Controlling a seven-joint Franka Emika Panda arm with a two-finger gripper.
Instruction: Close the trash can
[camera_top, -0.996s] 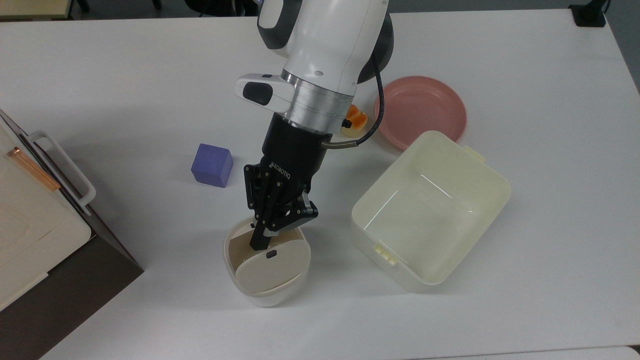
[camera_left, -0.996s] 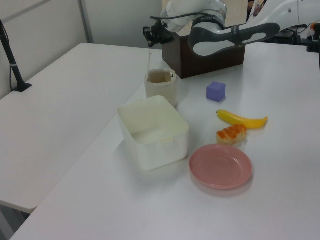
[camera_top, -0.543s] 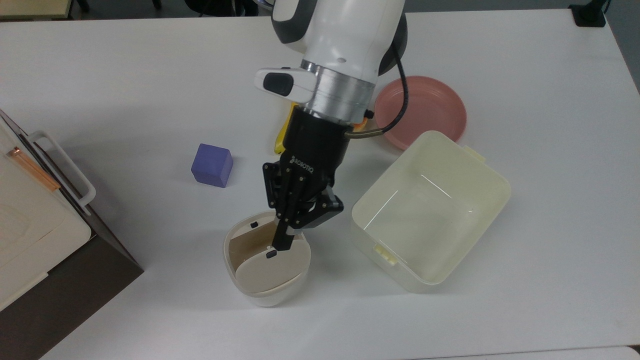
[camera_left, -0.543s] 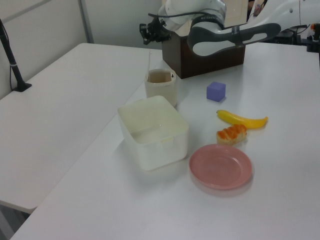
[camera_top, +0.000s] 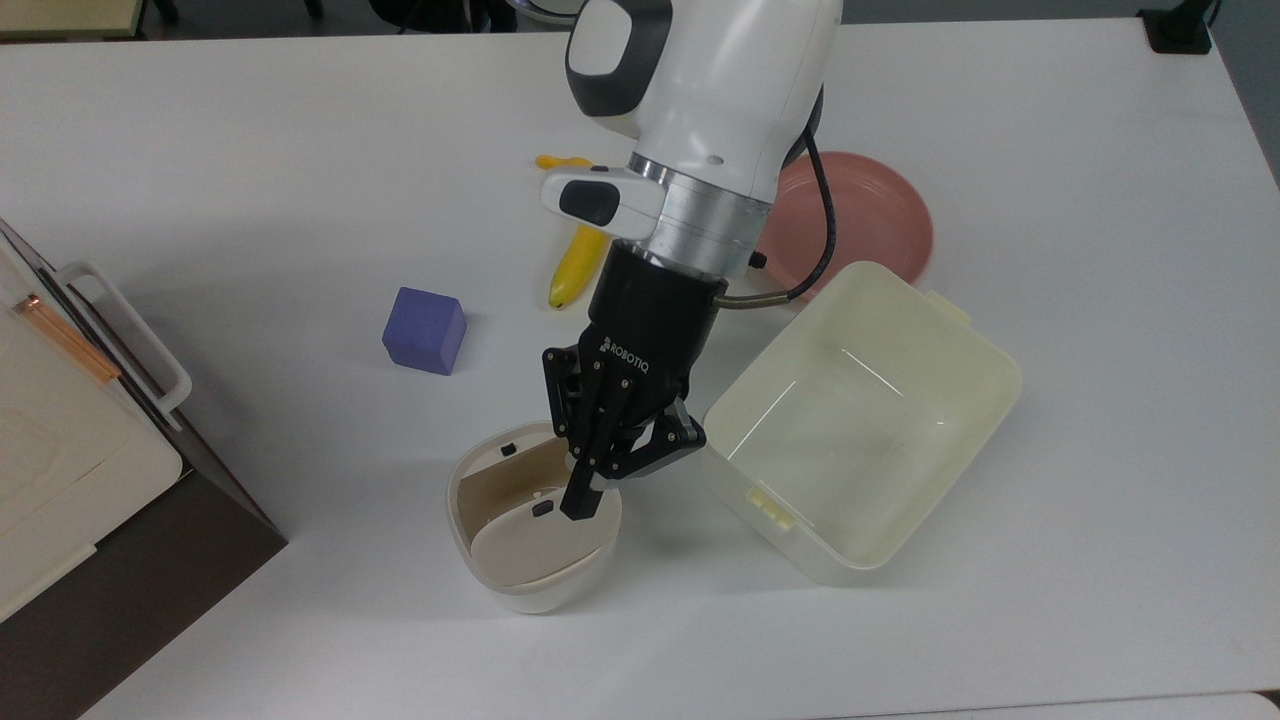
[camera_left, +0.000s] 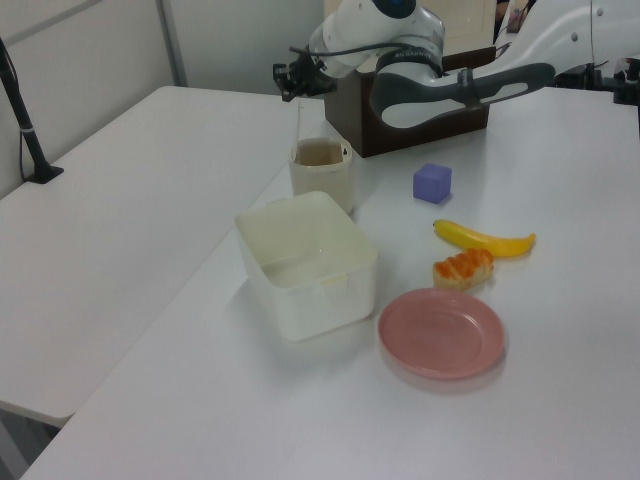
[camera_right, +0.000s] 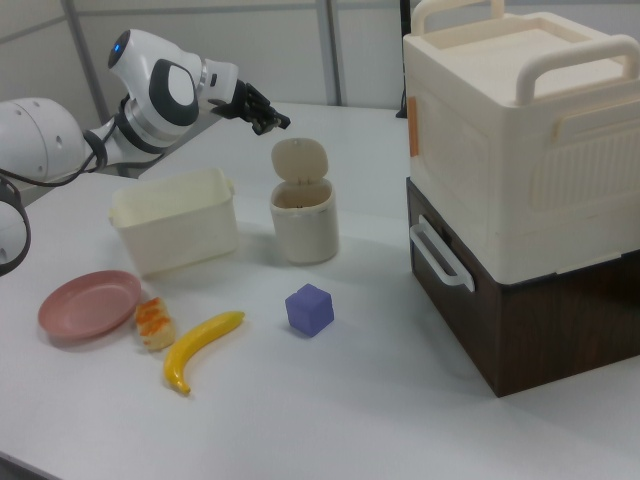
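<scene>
One small white rounded-square plastic trash can (camera_right: 303, 222) stands on the white table (camera_top: 250, 150), its beige flat hinged lid (camera_right: 299, 160) raised nearly upright. The black two-finger pincer (camera_right: 272, 121) hangs above the can and well clear of it in the right view, on the lid's back side, fingers drawn together on nothing. In the top view the pincer's tip (camera_top: 580, 505) overlaps the lid near its small black button (camera_top: 543, 508). Beside the pincer, on the top view's right, sits a cream lidless rectangular plastic tub (camera_top: 862, 420); farther off lie a purple foam cube (camera_top: 424, 330) and a yellow banana (camera_top: 575, 275).

Handling, as judged: the can looks light, thin-walled and smooth, so it may slide or tip under a sideways shove. No grasp seems needed; contact belongs on the lid's upper free edge, pushed over and down about the hinge.
</scene>
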